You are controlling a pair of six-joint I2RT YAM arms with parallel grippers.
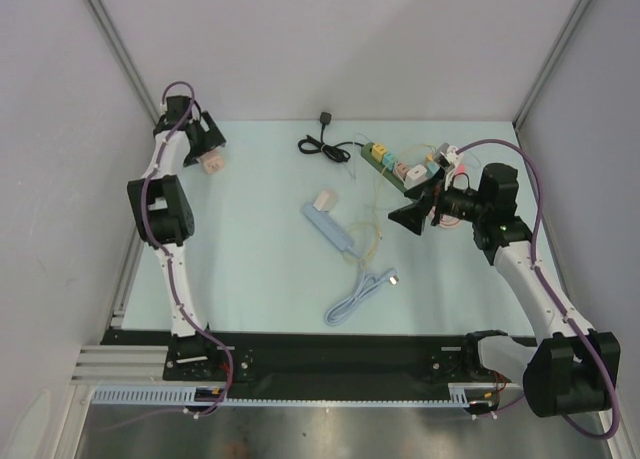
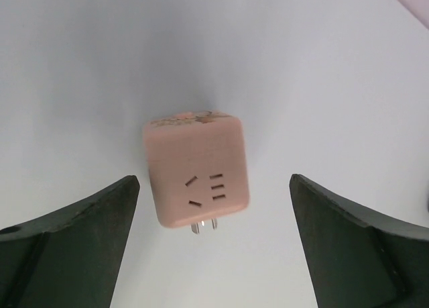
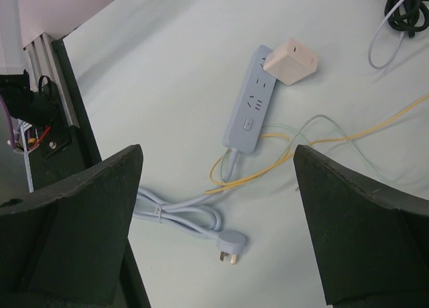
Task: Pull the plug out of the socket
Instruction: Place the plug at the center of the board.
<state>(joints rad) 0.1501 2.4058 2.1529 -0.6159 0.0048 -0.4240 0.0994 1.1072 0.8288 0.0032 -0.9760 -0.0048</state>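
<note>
Rae: Wide-spread fingers (image 2: 74, 241) of the left gripper (image 2: 213, 187) fill the bottom corners of its wrist view, gripping nothing. What sits between them?

Jon: It's the pink cube adapter (image 2: 196, 170), mid-frame, lying on the table (image 2: 322, 66) clear of both fingers. Its prongs (image 2: 204, 225) stick out bare at its lower edge, so it is unplugged.

Rae: And the right gripper (image 3: 218, 147)?

Jon: Equally wide, nothing in it, hanging above the table. Past its fingers, bottom centre, lies a coiled cord (image 3: 181, 217). Above that is the blue power strip (image 3: 251, 103), and at the strip's upper end a beige cube plug (image 3: 290, 61), tilted. Whether it is seated in an outlet or merely leaning there, I cannot tell.

Rae: If that one has to come off?

Jon: I'd judge the cube light, rigid, smooth-sided plastic, so apt to slip. Take it across two opposite flat faces, low down. The strip looks light too and would probably lift with it, so the other gripper should pin the strip's bare middle. Some yellow wires (image 3: 322, 143) cross near the strip and could snag.

Rae: Any containers?

Jon: No tray or box shows. Farthest off, upper right of centre in the overhead view, a green board (image 1: 385, 159) carries small coloured blocks, too small to say more.
</note>
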